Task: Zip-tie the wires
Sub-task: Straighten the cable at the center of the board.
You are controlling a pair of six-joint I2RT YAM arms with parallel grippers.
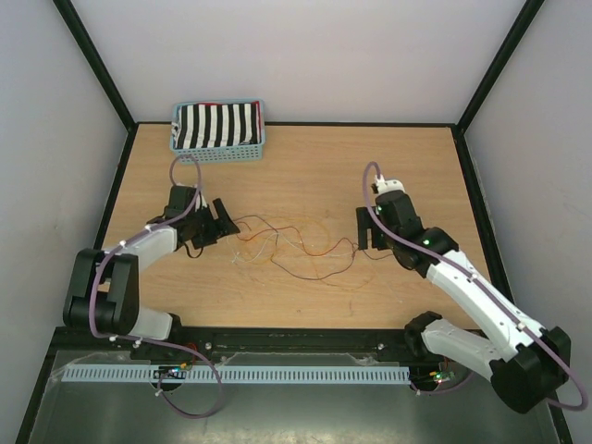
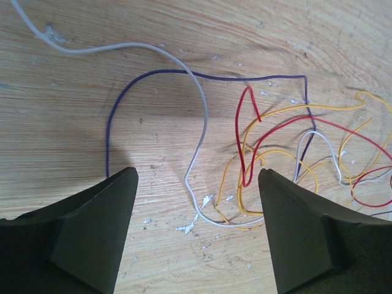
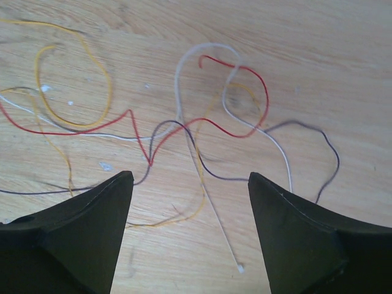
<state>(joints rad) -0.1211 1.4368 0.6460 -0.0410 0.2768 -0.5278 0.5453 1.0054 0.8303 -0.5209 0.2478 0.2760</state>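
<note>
**Both grippers wide open over the loose wires**

Our left gripper [image 1: 220, 222] hangs low over the left half of the tabletop [image 1: 305, 166], jaws spread wide with nothing between them. The wires [image 1: 296, 245] lie flat on the wood just below and ahead of it, a dark and a white strand nearest, with red and orange loops beside them. Our right gripper [image 1: 370, 239], on the right half, is equally wide and empty above the tangle's other end. The strands sprawl unbundled across the middle between the two. A blue basket [image 1: 218, 127] sits at the far left corner.
</note>
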